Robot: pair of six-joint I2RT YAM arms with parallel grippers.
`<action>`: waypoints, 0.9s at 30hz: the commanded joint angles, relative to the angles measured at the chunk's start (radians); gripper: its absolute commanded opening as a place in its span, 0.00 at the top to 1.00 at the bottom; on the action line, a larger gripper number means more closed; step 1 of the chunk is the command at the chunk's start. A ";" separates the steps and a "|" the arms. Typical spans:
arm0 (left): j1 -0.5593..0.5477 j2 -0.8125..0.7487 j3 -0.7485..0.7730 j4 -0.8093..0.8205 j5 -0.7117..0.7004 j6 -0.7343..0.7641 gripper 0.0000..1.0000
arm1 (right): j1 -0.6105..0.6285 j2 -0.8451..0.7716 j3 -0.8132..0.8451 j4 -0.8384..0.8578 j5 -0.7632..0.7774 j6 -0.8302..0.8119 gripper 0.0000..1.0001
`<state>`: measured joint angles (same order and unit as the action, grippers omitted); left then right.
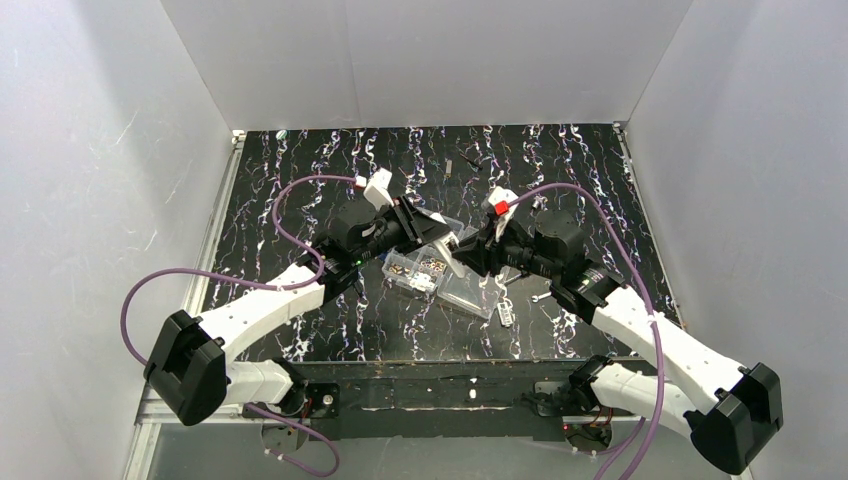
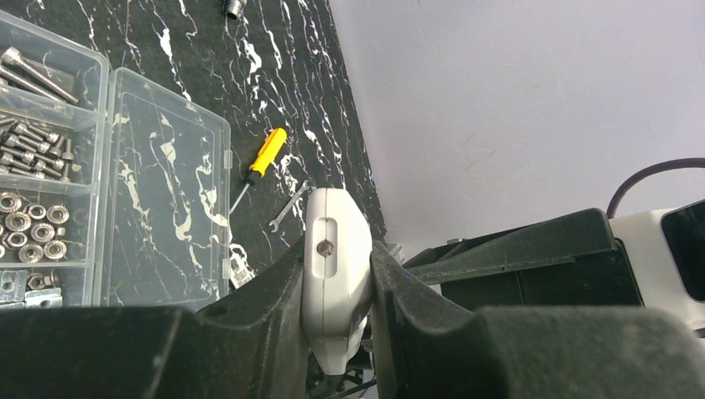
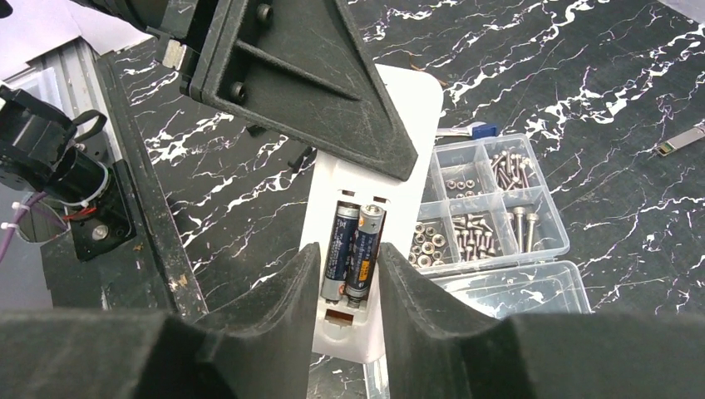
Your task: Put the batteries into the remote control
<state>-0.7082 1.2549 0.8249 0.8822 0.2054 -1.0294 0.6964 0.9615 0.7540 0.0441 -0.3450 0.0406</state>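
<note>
- From the right wrist we see the open battery bay of the remote control (image 3: 420,108). Two batteries (image 3: 353,241) lie in it side by side. Neither other view shows them.
- The left wrist view shows only one rounded end of the remote, with a slot and a small screw head in it.
- The left gripper (image 2: 335,253) is clamped on that end, a finger pressed to each flank.
- The right gripper (image 3: 349,253) has its jaws narrowly apart, straddling the bay. The batteries show through the gap, and we cannot tell whether the fingers touch anything.
- From above, the remote is a short white bar held between the two grippers over the clear organiser box (image 1: 430,270), off the table (image 1: 300,180).
- The left wrist view shows the yellow-handled screwdriver (image 2: 264,156) and a small wrench (image 2: 289,208), both lying beside the box lid.
- The batteries are dark with an orange band. There is print on them, but it is too small for us to read.
- In the right wrist view the remote's long axis runs straight away from the camera. The bay is at the near end and the far end is under the left gripper. The batteries lie along the same axis.
</note>
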 commanded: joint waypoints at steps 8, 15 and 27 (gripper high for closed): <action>-0.003 -0.023 0.003 0.089 0.036 -0.008 1.00 | -0.003 -0.065 -0.001 -0.025 0.080 -0.038 0.55; -0.003 -0.014 0.012 0.078 0.065 -0.008 1.00 | -0.003 -0.109 0.030 -0.039 0.084 -0.083 0.44; -0.003 -0.042 0.029 0.041 0.174 -0.047 1.00 | -0.099 -0.136 0.163 -0.242 -0.225 -0.452 0.38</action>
<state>-0.7090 1.2549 0.8246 0.8600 0.2958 -1.0416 0.6647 0.8082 0.8116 -0.0872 -0.3176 -0.2237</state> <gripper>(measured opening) 0.253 0.619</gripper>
